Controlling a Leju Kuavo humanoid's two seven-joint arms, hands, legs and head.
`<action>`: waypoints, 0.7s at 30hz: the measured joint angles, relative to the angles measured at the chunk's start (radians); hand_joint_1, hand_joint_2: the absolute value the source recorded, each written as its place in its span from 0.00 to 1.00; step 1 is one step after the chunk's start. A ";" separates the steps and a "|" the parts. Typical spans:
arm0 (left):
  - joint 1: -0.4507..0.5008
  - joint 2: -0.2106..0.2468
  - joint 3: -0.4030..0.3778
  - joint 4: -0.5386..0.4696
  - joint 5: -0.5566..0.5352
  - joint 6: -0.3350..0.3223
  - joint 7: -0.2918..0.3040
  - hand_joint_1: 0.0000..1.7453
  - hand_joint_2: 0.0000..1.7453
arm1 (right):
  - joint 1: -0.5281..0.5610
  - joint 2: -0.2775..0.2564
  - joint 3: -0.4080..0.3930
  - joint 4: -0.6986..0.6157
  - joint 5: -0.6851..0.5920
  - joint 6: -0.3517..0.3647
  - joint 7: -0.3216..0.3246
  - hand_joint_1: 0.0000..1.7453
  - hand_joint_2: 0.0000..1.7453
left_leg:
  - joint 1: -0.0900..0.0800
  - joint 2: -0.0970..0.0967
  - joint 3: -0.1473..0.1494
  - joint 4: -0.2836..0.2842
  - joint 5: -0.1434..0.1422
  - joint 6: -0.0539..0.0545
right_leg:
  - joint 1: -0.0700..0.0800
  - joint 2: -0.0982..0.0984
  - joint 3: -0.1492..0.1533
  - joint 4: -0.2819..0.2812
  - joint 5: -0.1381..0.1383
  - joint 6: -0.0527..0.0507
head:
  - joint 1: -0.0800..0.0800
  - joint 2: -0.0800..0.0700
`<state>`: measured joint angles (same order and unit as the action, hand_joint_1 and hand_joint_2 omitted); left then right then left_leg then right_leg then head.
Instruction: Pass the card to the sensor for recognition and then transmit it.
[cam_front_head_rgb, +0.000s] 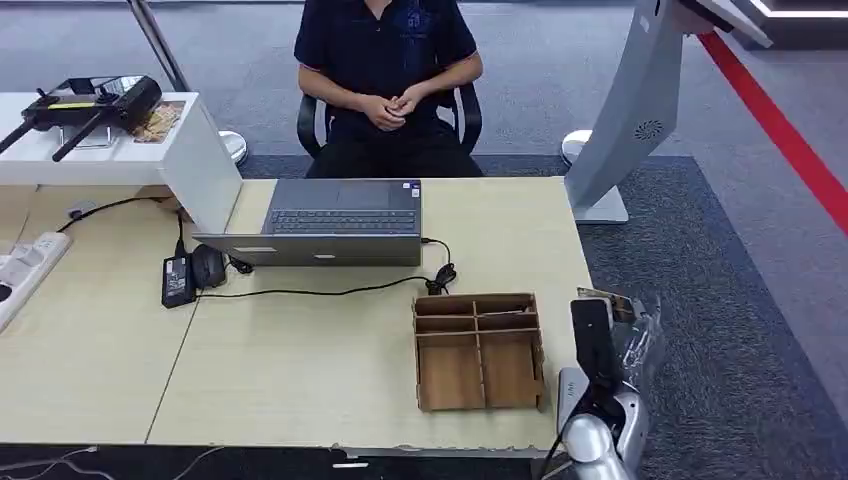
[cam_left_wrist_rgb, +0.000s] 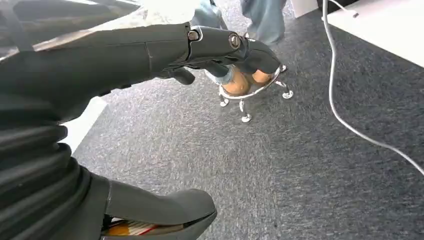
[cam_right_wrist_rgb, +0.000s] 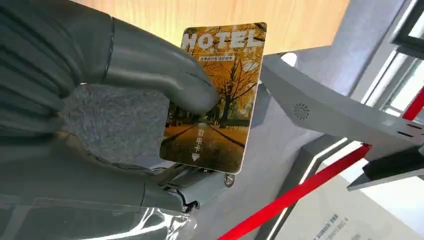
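Note:
My right hand (cam_right_wrist_rgb: 125, 125) pinches a hotel card (cam_right_wrist_rgb: 220, 100) with a picture of yellow autumn trees, thumb on its face and fingers behind it. From the head view, that hand (cam_front_head_rgb: 620, 335) hangs just off the table's right edge with the card (cam_front_head_rgb: 604, 298) at its top. The grey slanted sensor stand (cam_front_head_rgb: 640, 110) rises beyond the table's far right corner, and its grey body (cam_right_wrist_rgb: 325, 110) lies past the card. My left hand (cam_left_wrist_rgb: 150, 55) hangs over grey carpet, fingers apart and holding nothing.
A wooden compartment tray (cam_front_head_rgb: 478, 350) sits near the table's right front. A laptop (cam_front_head_rgb: 335, 222), its cable, a black adapter (cam_front_head_rgb: 177, 278) and a mouse (cam_front_head_rgb: 208, 265) lie mid-table. A person (cam_front_head_rgb: 385, 70) sits behind it. A red line (cam_front_head_rgb: 780, 130) crosses the floor at right.

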<state>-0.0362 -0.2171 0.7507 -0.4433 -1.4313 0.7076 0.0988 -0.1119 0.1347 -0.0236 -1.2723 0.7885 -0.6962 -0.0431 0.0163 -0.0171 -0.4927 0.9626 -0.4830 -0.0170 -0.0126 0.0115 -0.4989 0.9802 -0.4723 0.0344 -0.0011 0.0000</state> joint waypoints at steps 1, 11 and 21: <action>0.000 0.000 0.000 0.000 0.000 0.000 0.002 0.00 1.00 | 0.002 0.000 -0.004 0.005 0.005 0.000 0.000 1.00 1.00 | 0.000 0.000 0.000 0.000 0.000 0.000 | 0.000 0.000 0.000 0.000 0.000 0.000 | 0.000 0.000; 0.000 0.000 0.000 0.000 0.003 0.000 0.009 0.00 1.00 | 0.023 -0.012 -0.031 0.061 0.068 0.000 0.043 1.00 1.00 | 0.000 0.000 0.000 0.000 0.000 0.000 | 0.000 0.000 0.000 0.000 0.000 0.000 | 0.000 0.000; 0.001 0.000 0.000 -0.006 0.006 0.000 0.021 0.00 1.00 | 0.057 -0.037 -0.033 0.110 0.105 0.000 0.112 1.00 1.00 | 0.000 0.000 0.000 0.000 0.000 0.000 | 0.000 0.000 0.000 0.000 0.000 0.000 | 0.000 0.000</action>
<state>-0.0351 -0.2171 0.7511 -0.4494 -1.4256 0.7076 0.1194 -0.0551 0.0973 -0.0565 -1.1627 0.8934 -0.6962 0.0691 0.0163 -0.0172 -0.4930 0.9626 -0.4830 -0.0169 -0.0126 0.0114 -0.4989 0.9801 -0.4724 0.0344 -0.0011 0.0000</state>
